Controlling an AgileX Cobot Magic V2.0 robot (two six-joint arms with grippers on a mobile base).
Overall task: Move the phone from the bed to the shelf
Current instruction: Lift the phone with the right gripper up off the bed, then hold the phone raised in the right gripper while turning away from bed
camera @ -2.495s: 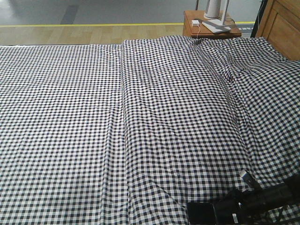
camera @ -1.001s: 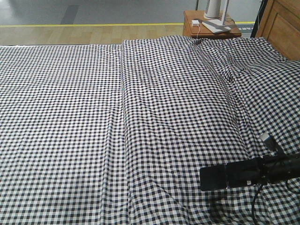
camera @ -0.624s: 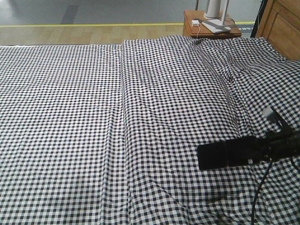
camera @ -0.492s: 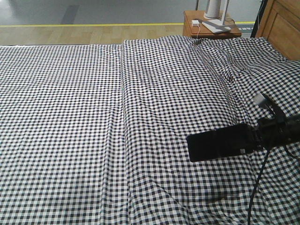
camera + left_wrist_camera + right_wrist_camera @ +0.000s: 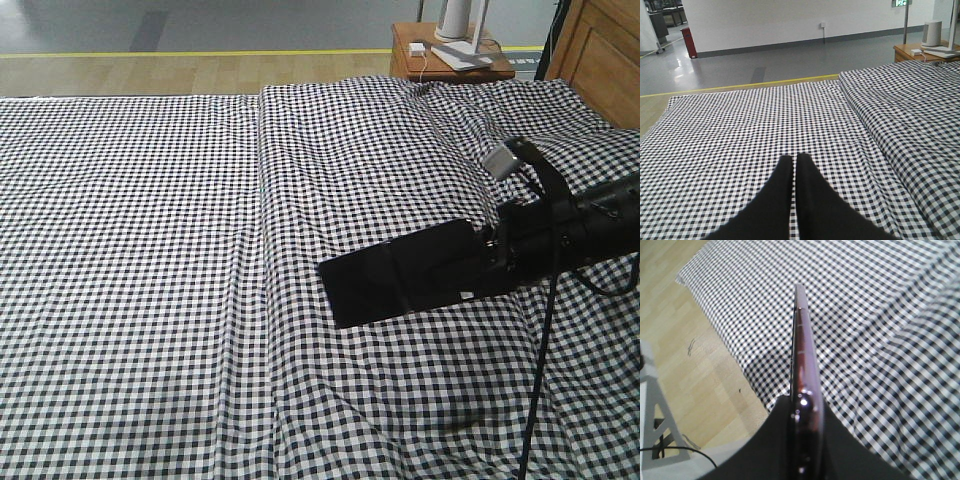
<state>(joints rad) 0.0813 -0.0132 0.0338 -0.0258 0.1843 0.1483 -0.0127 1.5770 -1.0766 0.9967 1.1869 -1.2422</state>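
The phone (image 5: 400, 277) is a flat black slab held tilted above the bed (image 5: 150, 250), its free end pointing left. My right gripper (image 5: 480, 266) is shut on the phone's right end. In the right wrist view the phone (image 5: 801, 350) shows edge-on with a pinkish metal rim, clamped between the dark fingers (image 5: 772, 440) of the right gripper (image 5: 805, 407), with the gingham bed (image 5: 880, 315) below. My left gripper (image 5: 793, 159) points nearly level across the bed (image 5: 740, 115) from its near side, fingers pressed together on nothing. The shelf is out of view.
An orange-brown bedside table (image 5: 450, 58) with white items stands past the bed's far right corner, beside the wooden headboard (image 5: 600, 55). A black cable (image 5: 545, 360) hangs from the right arm. Wood floor (image 5: 690, 340) and a white stand (image 5: 655, 410) lie beside the bed.
The right gripper has risen from the bed's near right edge with the phone in it, carrying it up, farther over the bed and leftward. The phone now appears larger and higher.
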